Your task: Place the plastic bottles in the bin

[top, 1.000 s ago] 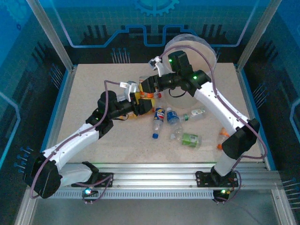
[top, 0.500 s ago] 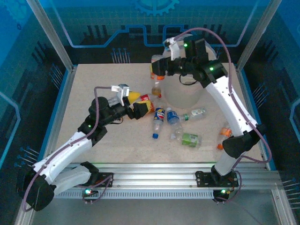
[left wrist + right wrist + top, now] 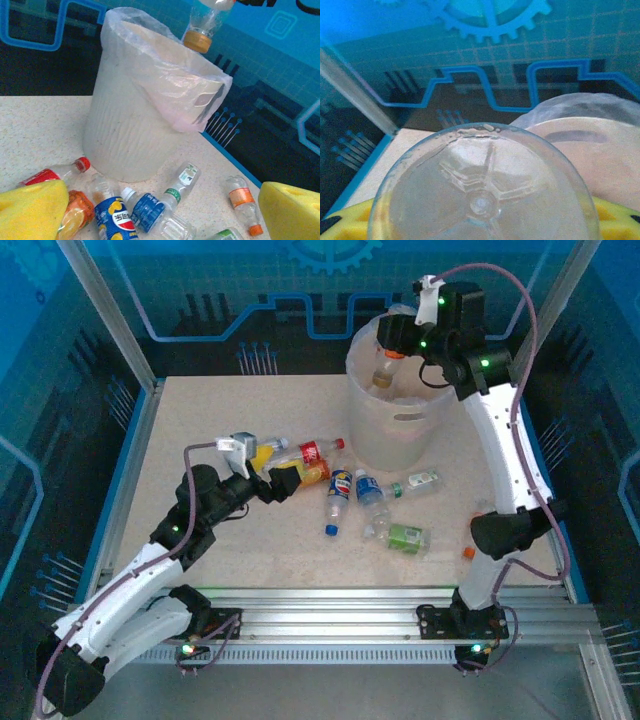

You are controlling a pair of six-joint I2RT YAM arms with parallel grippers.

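We see the bin (image 3: 120,130) as matt off-white plastic, finely ribbed. Its liner (image 3: 170,85) is thin, crinkly, glossy clear film. The table (image 3: 190,430) is matt, speckled and grainy. The plastic bottles (image 3: 147,210) are clear and glossy, with shiny labels. The held bottle (image 3: 482,192) has a smooth moulded base. The left finger pads (image 3: 32,210) are matt yellow, slightly porous. The front rails (image 3: 330,625) are brushed metal.

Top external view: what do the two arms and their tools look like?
The left arm and right arm share white links, black joints with small green lights, and a looping purplish cable. The left tool and right tool are black, with yellow pads.
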